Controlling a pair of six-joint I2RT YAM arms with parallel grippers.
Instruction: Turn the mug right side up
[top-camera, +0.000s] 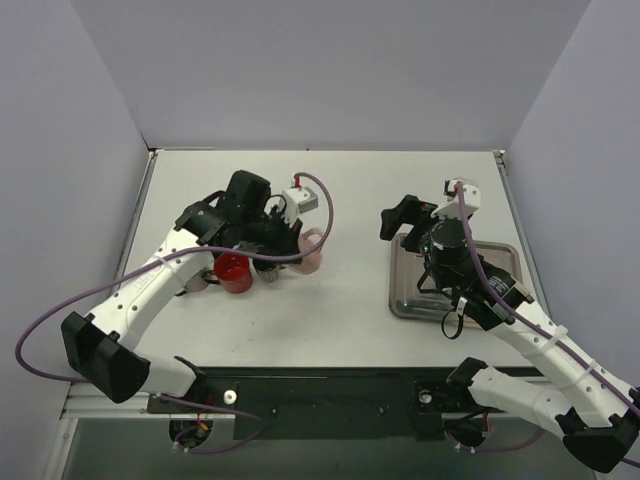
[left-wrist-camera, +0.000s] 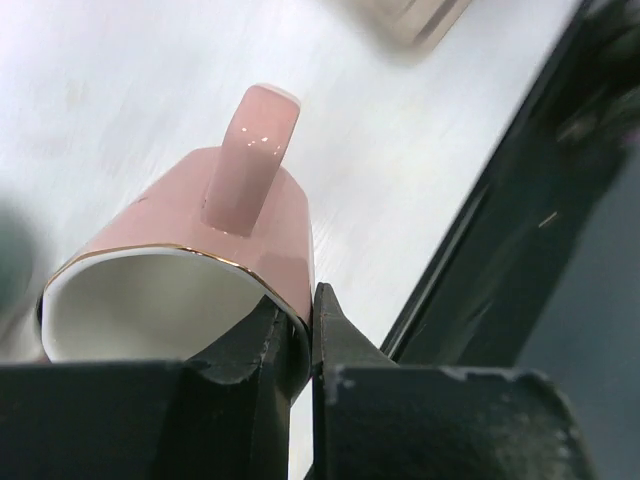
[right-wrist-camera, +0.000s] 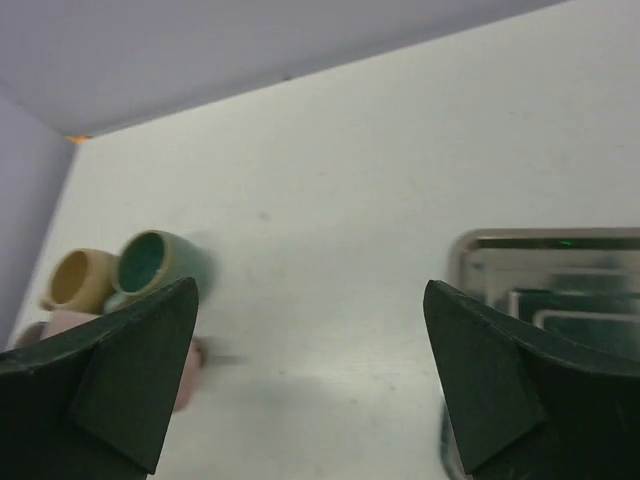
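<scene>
1. Left hand first: its two black fingers are pinched on the wall of a pink ceramic mug, right at the rim, with one finger inside the opening and one outside.
2. The mug is tipped onto its side in that grip. Its gold-edged rim and white interior face back toward the wrist, and its pink loop handle points upward in the wrist view.
3. So it is not right side up at this moment. I can't tell whether its lower side rests on the white desk or hangs just above it.
4. From overhead, the mug sits left of the desk's centre, at the tip of the left arm.
5. Just beside it, on the near-left side under that arm, stands a small red plastic cup. More small cups are bunched around it, mostly hidden by the arm.
6. Over to the right hand: its fingers are spread wide with nothing between them, only bare desk.
7. It hangs by the left edge of a shallow rectangular metal tray, well apart from the mug.
8. Its wrist camera looks across the desk at a green cup standing upright, touching a tan cup.
</scene>
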